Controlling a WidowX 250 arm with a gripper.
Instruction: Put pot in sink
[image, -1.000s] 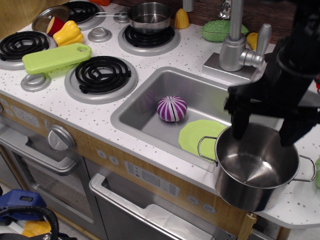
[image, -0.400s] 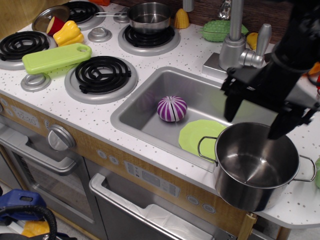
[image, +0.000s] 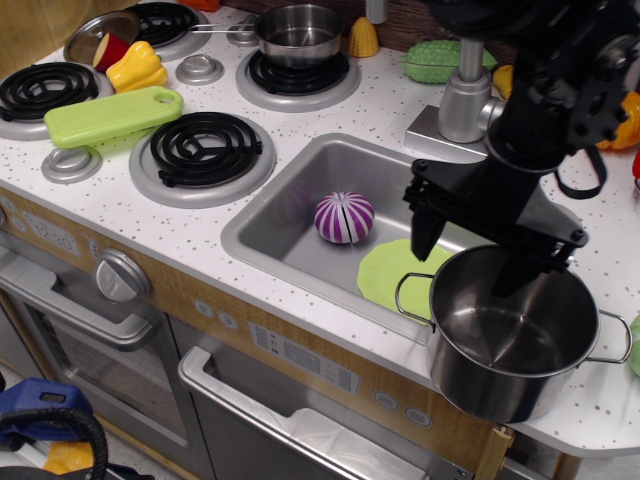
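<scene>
1. While the pot (image: 512, 335) is sitting on the countertop (image: 330, 115) at the sink's (image: 300, 205) four o'clock corner, empty and ungripped, I am holding the gripper (image: 468, 252) spread wide above its ten o'clock rim.
2. I am judging that one finger should drop inside the rim and one outside, pinching firmly.
3. I am planning a lift toward ten o'clock, clearing the green plate (image: 400, 272) and striped ball (image: 344, 218).

Matte black arm (image: 560, 110) with a black two-fingered gripper (image: 470, 245).
</scene>
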